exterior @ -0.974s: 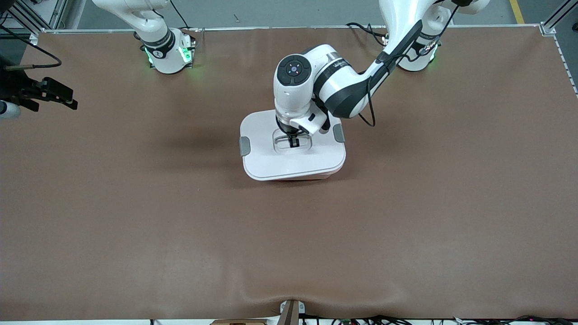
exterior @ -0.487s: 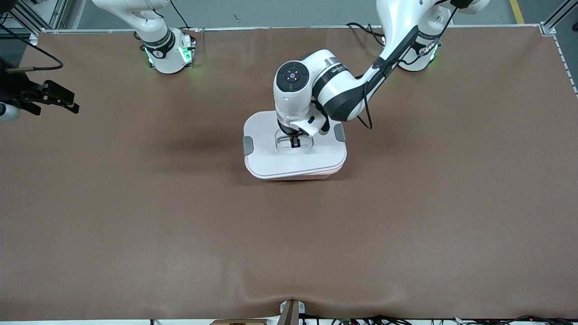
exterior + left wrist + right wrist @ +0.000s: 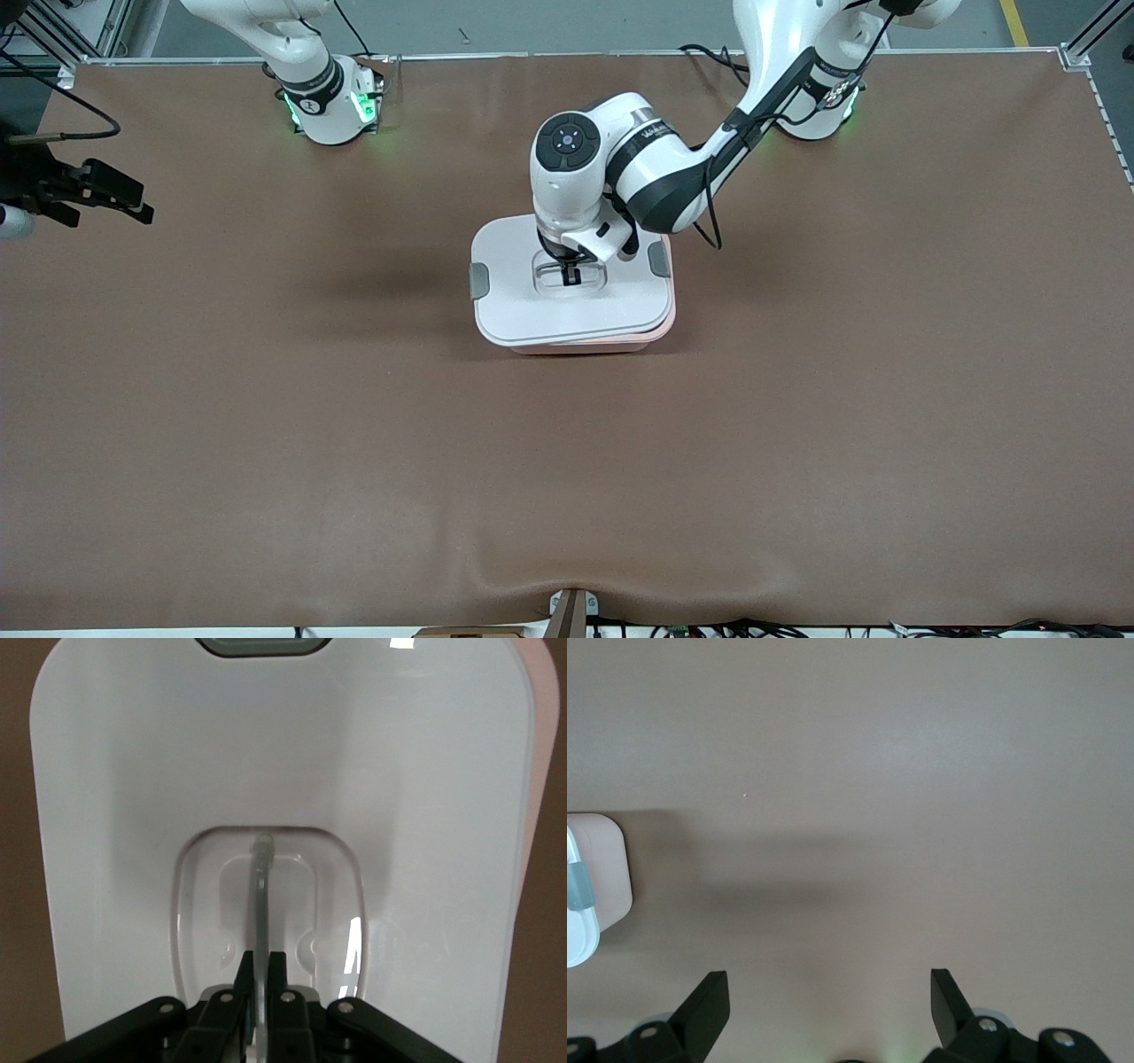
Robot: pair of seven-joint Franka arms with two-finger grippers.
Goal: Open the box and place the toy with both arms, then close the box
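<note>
The left hand (image 3: 571,270) stands in the recessed top of the box (image 3: 620,341) at the middle of the table (image 3: 266,399), its fingers (image 3: 277,979) pinched tight on the thin lid handle (image 3: 261,904). Over the last second the white lid (image 3: 532,319) has shifted sideways toward the right arm's end and now sits askew, a pink strip of base showing along its nearer edge, which suggests it is coming free. The right hand (image 3: 829,992) waits spread wide over bare table near that end, and the toy is nowhere in sight.
</note>
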